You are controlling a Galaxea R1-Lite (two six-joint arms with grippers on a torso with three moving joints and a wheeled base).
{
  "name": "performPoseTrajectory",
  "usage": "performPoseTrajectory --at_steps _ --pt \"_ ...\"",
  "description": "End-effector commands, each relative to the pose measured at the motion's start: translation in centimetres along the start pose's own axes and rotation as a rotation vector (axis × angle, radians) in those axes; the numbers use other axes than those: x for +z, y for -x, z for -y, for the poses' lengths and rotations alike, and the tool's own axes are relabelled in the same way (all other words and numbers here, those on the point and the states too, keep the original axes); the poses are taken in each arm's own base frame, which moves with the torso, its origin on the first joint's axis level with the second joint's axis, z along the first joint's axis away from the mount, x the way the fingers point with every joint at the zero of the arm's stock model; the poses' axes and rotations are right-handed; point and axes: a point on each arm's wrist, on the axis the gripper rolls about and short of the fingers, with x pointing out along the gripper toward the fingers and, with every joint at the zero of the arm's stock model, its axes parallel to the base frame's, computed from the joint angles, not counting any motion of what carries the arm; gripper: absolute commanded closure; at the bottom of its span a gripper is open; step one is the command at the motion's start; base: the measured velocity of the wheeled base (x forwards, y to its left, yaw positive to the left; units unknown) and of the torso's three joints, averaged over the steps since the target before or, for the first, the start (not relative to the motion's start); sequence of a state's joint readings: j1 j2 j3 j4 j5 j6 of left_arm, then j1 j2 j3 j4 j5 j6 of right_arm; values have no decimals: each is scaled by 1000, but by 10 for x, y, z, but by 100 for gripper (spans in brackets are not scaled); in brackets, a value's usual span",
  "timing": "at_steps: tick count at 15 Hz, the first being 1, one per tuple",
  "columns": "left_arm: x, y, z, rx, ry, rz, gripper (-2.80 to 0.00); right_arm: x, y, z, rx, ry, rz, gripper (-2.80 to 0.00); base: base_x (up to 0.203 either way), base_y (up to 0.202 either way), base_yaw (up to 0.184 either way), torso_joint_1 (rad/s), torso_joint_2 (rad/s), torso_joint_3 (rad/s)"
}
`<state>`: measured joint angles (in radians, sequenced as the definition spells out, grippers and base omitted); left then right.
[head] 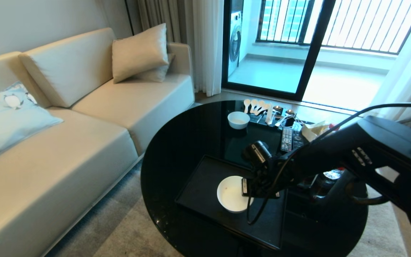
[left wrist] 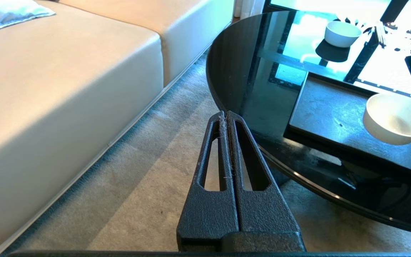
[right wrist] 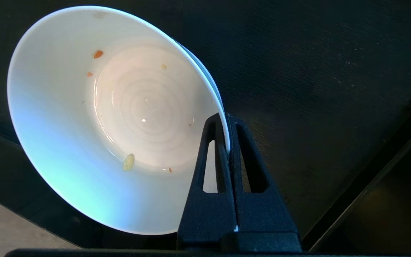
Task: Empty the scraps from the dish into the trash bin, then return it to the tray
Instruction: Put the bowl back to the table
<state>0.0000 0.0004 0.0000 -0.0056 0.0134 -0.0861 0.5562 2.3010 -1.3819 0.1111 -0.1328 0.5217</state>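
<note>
My right gripper (head: pixel 244 187) (right wrist: pixel 227 119) is shut on the rim of the dish (head: pixel 231 194) (right wrist: pixel 84 142), a white round bowl. The dish sits low over the black tray (head: pixel 205 178) (right wrist: pixel 316 89), near its middle. Whether it rests on the tray I cannot tell. Of the scraps, only small orange flecks (right wrist: pixel 98 54) and a pale crumb (right wrist: pixel 128 161) show inside it. My right arm hides most of the trash bin; only a bit of its clear liner (head: pixel 332 174) shows. My left gripper (left wrist: pixel 227 113) hangs shut and empty over the carpet beside the table.
The tray lies on a round black glass table (head: pixel 177 142). At the table's far side are a smaller white bowl (head: pixel 238 119), spoons (head: pixel 255 106), a remote (head: pixel 287 140) and tissues (head: pixel 312 130). A cream sofa (head: pixel 84 125) stands to the left.
</note>
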Motion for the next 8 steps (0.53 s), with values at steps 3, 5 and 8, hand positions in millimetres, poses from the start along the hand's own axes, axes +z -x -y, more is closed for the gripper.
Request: performPoseTrajectory --at_steps 3,5,8 --pt "0 0 0 0 0 1 0 9 -14 0 -6 -71 9 0 0 0 0 0 0 0" --pt "0 0 0 0 0 1 0 9 -18 3 -12 -78 6 0 0 0 0 0 0 0" --pt "0 0 0 0 0 1 0 10 -22 8 -20 -87 1 0 0 0 0 0 0 0"
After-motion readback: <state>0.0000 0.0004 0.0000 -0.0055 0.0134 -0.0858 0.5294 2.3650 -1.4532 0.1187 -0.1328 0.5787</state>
